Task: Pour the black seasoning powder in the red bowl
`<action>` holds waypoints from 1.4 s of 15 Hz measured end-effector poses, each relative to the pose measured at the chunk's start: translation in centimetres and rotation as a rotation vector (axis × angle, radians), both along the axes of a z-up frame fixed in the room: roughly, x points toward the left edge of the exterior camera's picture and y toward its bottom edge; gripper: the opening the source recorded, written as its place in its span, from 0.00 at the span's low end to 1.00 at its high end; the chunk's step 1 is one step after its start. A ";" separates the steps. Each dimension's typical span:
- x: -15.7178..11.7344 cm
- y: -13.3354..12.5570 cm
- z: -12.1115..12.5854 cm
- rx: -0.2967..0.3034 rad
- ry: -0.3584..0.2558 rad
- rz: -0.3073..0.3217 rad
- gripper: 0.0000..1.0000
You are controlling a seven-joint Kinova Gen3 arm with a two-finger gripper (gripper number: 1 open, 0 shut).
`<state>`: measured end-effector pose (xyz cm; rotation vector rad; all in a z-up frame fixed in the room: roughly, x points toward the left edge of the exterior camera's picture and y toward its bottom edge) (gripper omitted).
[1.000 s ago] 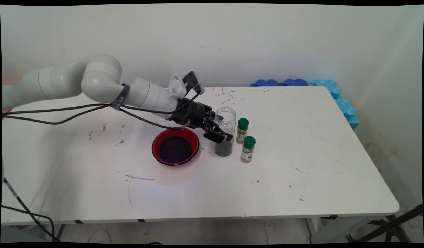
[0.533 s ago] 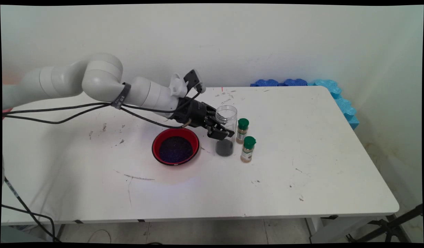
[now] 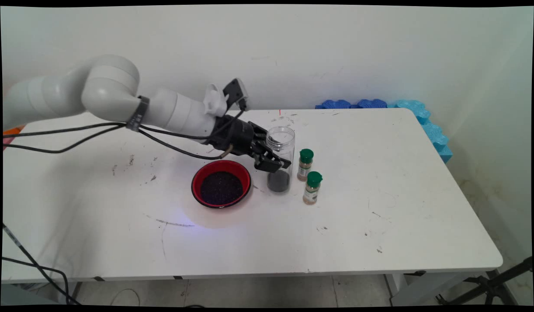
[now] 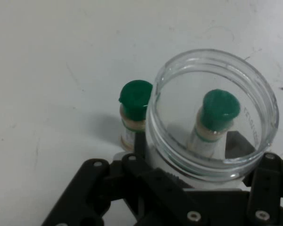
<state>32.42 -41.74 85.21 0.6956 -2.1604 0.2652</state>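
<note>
My gripper (image 3: 275, 164) is shut on a clear open-topped jar (image 3: 281, 151) with dark grains in its bottom, and holds it near its middle. The jar stands about upright, just right of a red bowl (image 3: 221, 165) filled with the same dark grains. Two small spice bottles with green caps are to the jar's right, one (image 3: 305, 164) close by and one (image 3: 312, 187) nearer the front. In the hand view the jar's rim (image 4: 156, 117) fills the middle above the gripper (image 4: 203, 176). One bottle (image 4: 134, 113) shows beside the jar, the other (image 4: 217, 117) through its wall.
Blue foam pieces (image 3: 366, 104) lie along the back right edge of the white table (image 3: 379, 225) and down its right side (image 3: 436, 136). Black cables (image 3: 76, 138) hang from the arm over the table's left part.
The gripper has carried the jar a little up and to the left, away from the spice bottles and towards the bowl. The arm has risen slightly.
</note>
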 end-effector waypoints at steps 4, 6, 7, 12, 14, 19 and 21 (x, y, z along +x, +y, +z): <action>0.6 1.8 3.0 -0.023 -0.011 0.004 0.00; 0.9 2.4 4.3 -0.029 -0.014 0.012 0.00; 1.0 2.6 4.8 -0.028 -0.013 0.015 0.00; 2.0 4.4 8.6 -0.014 -0.019 0.025 0.00; 2.4 5.2 10.1 -0.010 -0.008 0.027 0.00; 3.4 6.8 12.5 0.078 0.046 0.091 0.00; 3.9 7.4 12.8 0.144 0.076 0.141 0.00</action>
